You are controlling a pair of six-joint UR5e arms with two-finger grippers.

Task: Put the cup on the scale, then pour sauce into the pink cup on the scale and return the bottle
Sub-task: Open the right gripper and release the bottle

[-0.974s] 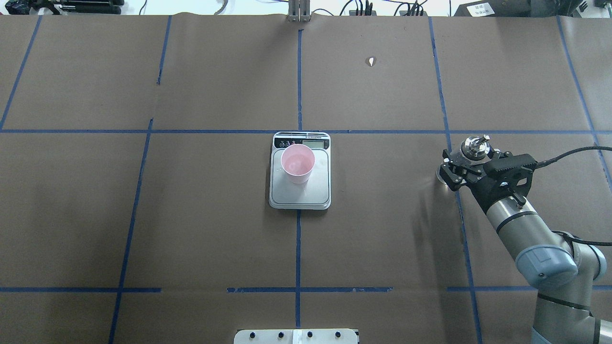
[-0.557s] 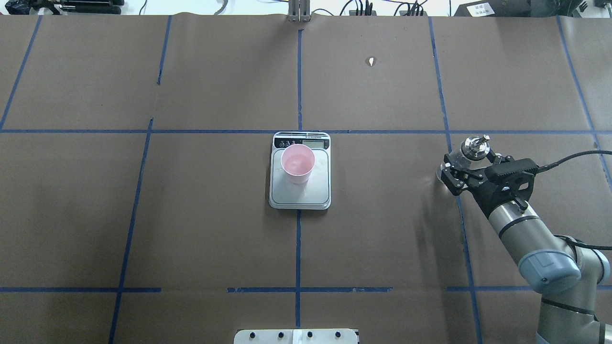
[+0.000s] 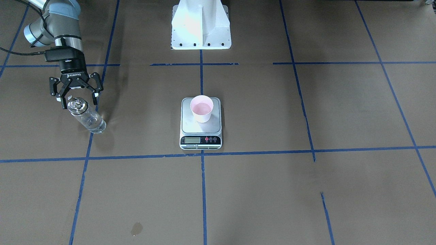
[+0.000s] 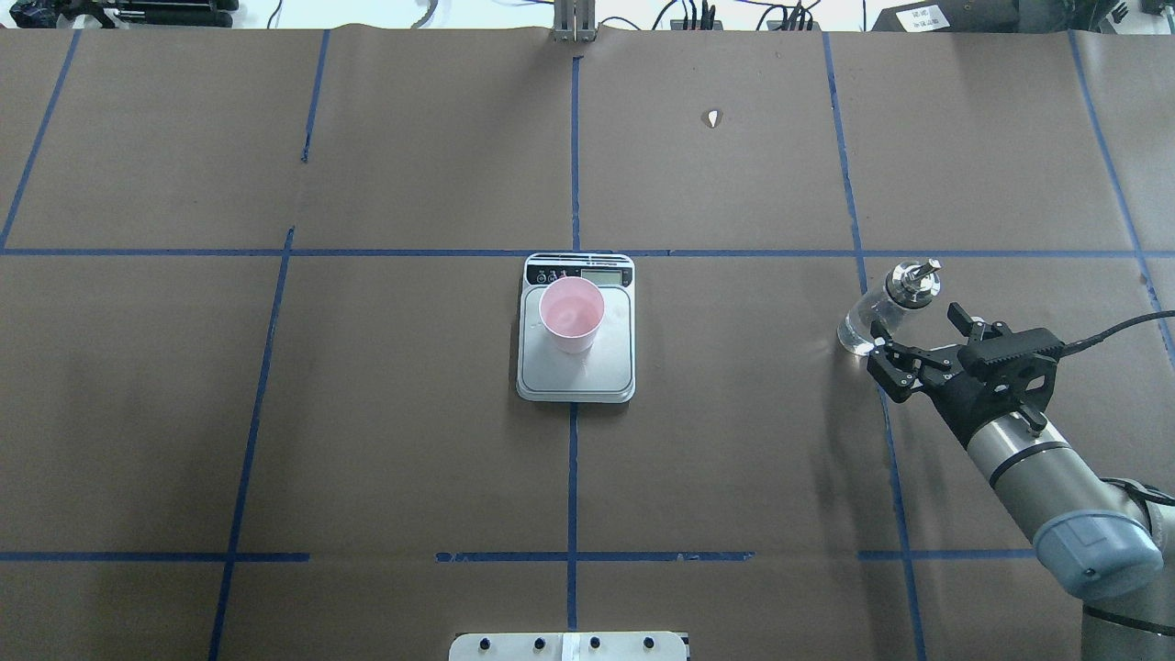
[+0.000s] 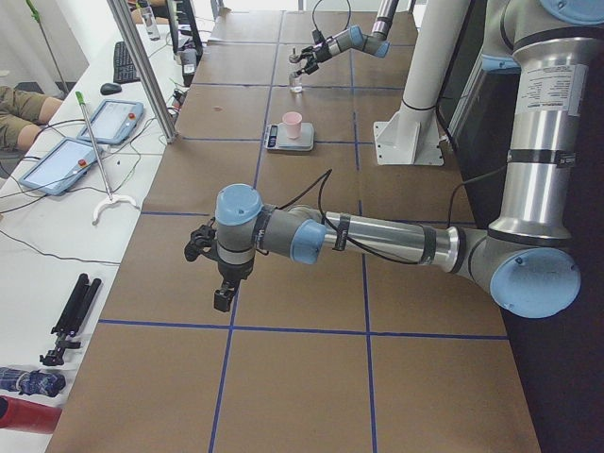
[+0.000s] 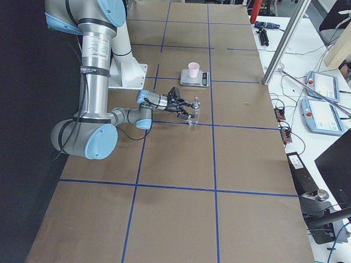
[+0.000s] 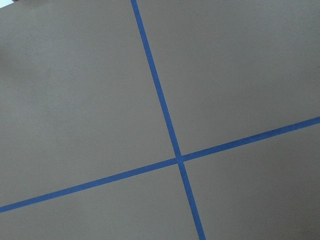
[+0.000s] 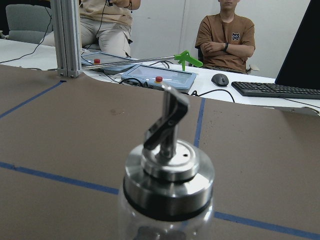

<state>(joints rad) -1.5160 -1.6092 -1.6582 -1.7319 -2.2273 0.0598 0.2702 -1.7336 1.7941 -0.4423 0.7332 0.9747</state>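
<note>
My right pincer [image 4: 916,330] is spread wide and holds nothing, its fingers just short of the bottle [image 4: 881,303], touching none of it that I can see. The bottle stands upright on the table [image 4: 734,459] on a blue tape line, its metal spout [image 8: 167,120] close before my wrist camera. Well apart, toward the table's middle, the cup [image 4: 571,312] stands upright on the scale [image 4: 576,372], at the middle of its plate. My left pincer [image 5: 223,294] hangs over bare paper far off; it is open.
</note>
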